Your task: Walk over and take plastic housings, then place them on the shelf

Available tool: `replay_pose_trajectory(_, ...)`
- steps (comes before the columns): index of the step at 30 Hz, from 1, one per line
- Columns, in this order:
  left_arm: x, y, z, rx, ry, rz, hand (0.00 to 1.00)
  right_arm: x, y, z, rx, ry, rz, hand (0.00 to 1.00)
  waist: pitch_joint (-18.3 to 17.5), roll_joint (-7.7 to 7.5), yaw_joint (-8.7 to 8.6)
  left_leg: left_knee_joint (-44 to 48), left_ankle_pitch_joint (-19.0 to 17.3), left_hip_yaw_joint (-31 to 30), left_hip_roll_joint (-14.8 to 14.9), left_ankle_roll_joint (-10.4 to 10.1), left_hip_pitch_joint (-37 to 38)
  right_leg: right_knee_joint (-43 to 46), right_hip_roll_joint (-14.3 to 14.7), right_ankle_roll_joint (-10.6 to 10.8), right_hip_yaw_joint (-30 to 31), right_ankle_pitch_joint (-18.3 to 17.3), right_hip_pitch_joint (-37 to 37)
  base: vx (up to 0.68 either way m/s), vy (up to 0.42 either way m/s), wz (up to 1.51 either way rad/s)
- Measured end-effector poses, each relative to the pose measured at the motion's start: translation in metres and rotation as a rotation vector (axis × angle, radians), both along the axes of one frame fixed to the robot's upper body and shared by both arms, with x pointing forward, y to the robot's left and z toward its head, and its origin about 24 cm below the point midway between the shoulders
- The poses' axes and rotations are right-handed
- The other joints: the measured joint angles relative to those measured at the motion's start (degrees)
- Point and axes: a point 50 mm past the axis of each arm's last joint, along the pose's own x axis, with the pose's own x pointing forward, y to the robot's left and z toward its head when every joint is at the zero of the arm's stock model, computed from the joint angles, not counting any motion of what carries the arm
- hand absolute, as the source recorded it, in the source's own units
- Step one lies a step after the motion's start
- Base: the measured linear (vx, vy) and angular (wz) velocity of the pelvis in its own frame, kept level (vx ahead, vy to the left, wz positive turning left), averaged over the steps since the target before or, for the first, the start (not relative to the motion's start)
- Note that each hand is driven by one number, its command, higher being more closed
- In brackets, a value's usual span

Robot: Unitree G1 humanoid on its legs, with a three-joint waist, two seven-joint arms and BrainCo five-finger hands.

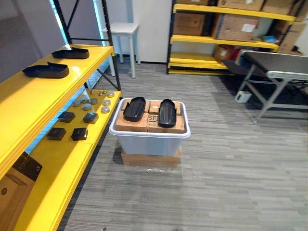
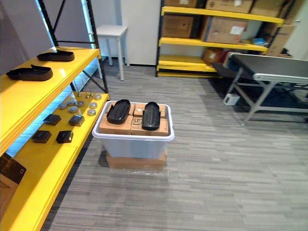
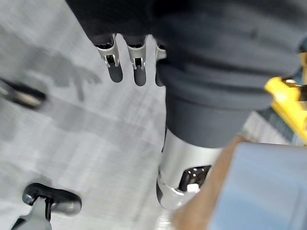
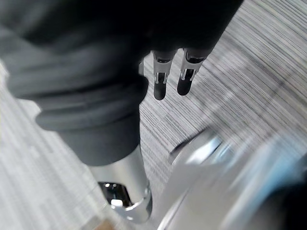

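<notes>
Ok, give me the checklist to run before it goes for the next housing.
1. Housings ready to take: ok. The left housing and the right housing lie side by side on the cardboard boxes in the bin.
2. Left hand free: ok, fingers straight, holding nothing.
3. Right hand free: ok, fingers straight, holding nothing.
4. Room on the top shelf: ok, bare yellow surface lies on the near side of the shelved housing.
5. Bin within reach: probably not ok. It stands some way off across the floor, so walk closer first.
</notes>
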Motion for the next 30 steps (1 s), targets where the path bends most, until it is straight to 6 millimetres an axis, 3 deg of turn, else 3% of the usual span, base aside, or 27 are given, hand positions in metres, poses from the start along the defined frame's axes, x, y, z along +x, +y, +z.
replay_pose_trajectory(1, -0.001, -0.002, 0.000, -0.013, -0.006, 0.027, 0.00, -0.002, 0.000, 0.000, 0.001, -0.002, -0.025, 0.00, -0.03, -0.19, 0.56, 2.43, 0.62, 0.06, -0.13, -0.39, -0.60, 2.66, -0.11, -0.26, 0.69, -2.26, -0.31, 0.89, -0.370, -0.06)
replay_pose_trajectory(2, -0.011, -0.007, -0.004, -0.041, 0.012, 0.097, 0.00, -0.010, 0.001, -0.001, 0.006, 0.015, -0.044, 0.00, 0.00, 0.05, 0.14, 11.93, 0.64, -0.33, -0.05, -0.63, -2.21, 5.48, 0.11, -1.44, -0.10, -7.22, 2.09, 0.69, -0.287, 0.05)
replay_pose_trajectory(3, -0.013, -0.007, -0.005, -0.047, 0.013, 0.114, 0.00, -0.013, 0.001, -0.001, 0.007, 0.018, -0.042, 0.00, -0.06, 0.24, 0.02, 15.22, 0.69, -0.34, 0.18, -0.75, -3.23, 5.48, 0.28, -1.48, -0.41, -7.95, 2.95, 0.51, -0.213, 0.36)
replay_pose_trajectory(5, -0.024, -0.011, -0.006, -0.076, 0.008, 0.209, 0.00, -0.026, 0.004, -0.001, -0.001, 0.028, -0.052, 0.00, 0.22, 1.45, 0.50, 47.67, 5.79, -0.66, 4.04, -7.54, -16.03, 2.01, 3.18, -3.35, -3.02, -11.64, 11.52, 0.53, -0.199, 0.41)
replay_pose_trajectory(7, -0.039, -0.001, -0.008, -0.061, 0.031, 0.258, 0.00, -0.027, 0.005, -0.001, -0.001, 0.030, -0.038, 0.00, 0.79, 0.96, 1.60, 62.36, 5.37, 3.41, 7.30, -7.14, -23.44, -4.02, 5.02, -3.83, -2.95, -11.94, 20.04, 0.54, -0.129, 0.04)
replay_pose_trajectory(8, -0.043, 0.004, -0.008, -0.065, 0.028, 0.304, 0.00, -0.027, 0.007, -0.001, 0.003, 0.032, -0.035, 0.00, 0.80, 0.19, 2.01, 62.45, 3.74, 6.46, 7.91, -5.28, -26.40, -7.24, 4.65, -3.79, -2.88, -11.91, 23.79, 0.57, -0.069, -0.13)
replay_pose_trajectory(9, -0.044, 0.010, -0.007, -0.055, 0.026, 0.316, 0.00, -0.022, 0.006, -0.001, 0.001, 0.022, -0.040, 0.00, 1.11, -0.87, 3.30, 56.92, -0.56, 12.07, 7.60, -4.52, -29.31, -10.25, 3.25, -3.64, -1.51, -11.83, 28.27, 0.57, 0.011, -0.26)
replay_pose_trajectory(11, -0.057, 0.012, -0.010, -0.055, 0.060, 0.325, 0.00, -0.010, 0.003, 0.000, -0.003, -0.006, -0.035, 0.00, 1.25, -1.02, 3.70, 43.85, -2.24, 15.17, 4.96, -4.55, -31.08, -12.31, 1.24, -3.07, -0.33, -11.81, 31.52, 0.49, 0.111, -0.46)
replay_pose_trajectory(12, -0.073, 0.010, -0.013, -0.058, 0.108, 0.332, 0.00, -0.003, 0.002, 0.002, -0.008, -0.026, -0.028, 0.00, 0.92, -0.69, 3.69, 26.79, -0.25, 14.88, 1.82, -3.28, -30.55, -13.49, 0.43, -1.54, 0.70, -11.97, 33.21, 0.40, 0.140, -0.51)
replay_pose_trajectory(13, -0.081, 0.008, -0.015, -0.063, 0.132, 0.336, 0.00, -0.001, 0.000, 0.002, -0.014, -0.033, -0.026, 0.00, 0.67, -0.27, 3.81, 20.12, 5.42, 13.77, 0.88, -2.23, -30.68, -14.04, 0.69, -0.69, 1.65, -12.27, 33.91, 0.54, 0.181, -0.59)
replay_pose_trajectory(14, -0.096, 0.011, -0.018, -0.062, 0.184, 0.344, 0.00, -0.002, 0.010, 0.000, 0.014, -0.021, -0.022, 0.00, -0.46, -1.80, 4.52, 19.27, 8.68, 13.54, -1.50, -0.65, -29.88, -14.67, -1.42, 0.34, 2.74, -12.38, 34.49, 0.56, 0.141, 0.03)
replay_pose_trajectory(15, -0.095, 0.017, -0.017, -0.048, 0.190, 0.324, 0.00, -0.002, 0.014, -0.001, 0.024, -0.022, -0.019, 0.00, -0.90, -3.16, 3.91, 18.38, 8.18, 12.49, -2.88, -0.02, -29.99, -13.88, -2.24, 1.70, 3.21, -10.58, 33.93, 0.56, 0.124, 0.33)
replay_pose_trajectory(16, -0.094, 0.018, -0.017, -0.045, 0.191, 0.311, 0.00, -0.003, 0.014, -0.001, 0.023, -0.017, -0.021, 0.00, -0.80, -3.22, 3.81, 18.50, 7.90, 11.93, -3.32, 0.36, -30.02, -12.87, -2.32, 2.30, 3.53, -9.72, 33.77, 0.50, 0.114, 0.69)
replay_pose_trajectory(18, -0.098, 0.019, -0.017, -0.038, 0.210, 0.279, 0.00, 0.003, 0.009, 0.001, 0.006, -0.032, -0.007, 0.00, -0.86, -3.18, 4.09, 18.35, 5.59, 11.81, -3.65, 0.77, -27.55, -3.82, -2.30, 2.95, 6.45, -7.38, 31.31, 0.46, 0.146, 0.25)
replay_pose_trajectory(19, -0.099, 0.019, -0.017, -0.038, 0.212, 0.275, 0.00, 0.008, 0.008, 0.002, -0.004, -0.048, 0.011, 0.00, -0.89, -3.29, 4.42, 17.46, 4.62, 11.80, -3.67, 0.81, -25.80, 2.23, -2.41, 4.49, 7.23, -6.26, 28.96, 0.42, 0.108, -0.02)
replay_pose_trajectory(20, -0.096, 0.021, -0.017, -0.029, 0.208, 0.249, 0.00, 0.018, 0.009, 0.004, -0.010, -0.066, 0.037, 0.00, -0.66, -3.61, 4.47, 14.87, 4.27, 11.67, -3.66, 0.93, -23.01, 12.69, -2.65, 7.55, 8.41, -2.92, 24.48, 0.39, 0.038, 0.02)
replay_pose_trajectory(21, -0.087, 0.024, -0.015, -0.012, 0.202, 0.188, 0.00, 0.027, 0.010, 0.006, -0.022, -0.087, 0.070, 0.00, -0.43, -3.38, 4.29, 11.79, 4.29, 11.38, -3.55, 0.87, -19.58, 20.06, -3.17, 7.15, 8.09, -8.18, 20.22, 0.42, -0.015, 0.06)
replay_pose_trajectory(24, -0.064, 0.028, -0.009, 0.022, 0.137, 0.130, 0.00, 0.048, 0.005, 0.020, -0.125, -0.160, 0.177, 0.00, -0.87, -3.00, 3.39, 7.50, 4.69, 10.32, -2.99, 0.23, -15.64, 15.14, -3.91, 5.98, 5.23, -14.12, 14.59, 0.29, -0.091, 0.20)
replay_pose_trajectory(26, -0.048, 0.030, -0.004, 0.051, 0.079, 0.109, 0.00, 0.063, -0.006, 0.038, -0.240, -0.240, 0.214, 0.00, -1.35, -2.98, 2.44, 5.99, 5.15, 8.95, -2.62, -1.00, -15.44, 5.49, -3.58, 5.85, 7.42, -14.06, 10.68, 0.17, -0.160, 0.37)
replay_pose_trajectory(27, -0.044, 0.032, -0.002, 0.060, 0.062, 0.107, 0.00, 0.066, -0.010, 0.044, -0.284, -0.260, 0.216, 0.00, -1.67, -3.55, 2.25, 5.77, 5.07, 8.67, -3.01, -1.58, -15.54, 0.15, -3.62, 5.52, 8.88, -12.25, 10.20, 0.29, -0.277, 0.49)
replay_pose_trajectory(28, -0.041, 0.032, -0.001, 0.068, 0.048, 0.110, 0.00, 0.068, -0.020, 0.054, -0.359, -0.281, 0.218, 0.00, -2.00, -4.13, 1.90, 5.61, 4.53, 7.19, -3.56, -2.82, -14.87, -2.59, -4.00, 4.65, 8.80, -6.15, 10.57, 0.33, -0.295, 0.34)
replay_pose_trajectory(30, -0.050, 0.022, -0.005, 0.050, 0.080, 0.114, 0.00, 0.075, -0.031, 0.067, -0.459, -0.296, 0.239, 0.00, -2.88, -2.58, 1.83, 3.97, 4.95, 7.38, -1.18, -3.79, -13.93, -4.21, -1.75, 4.29, 8.47, -5.73, 11.63, 0.22, -0.216, 0.06)
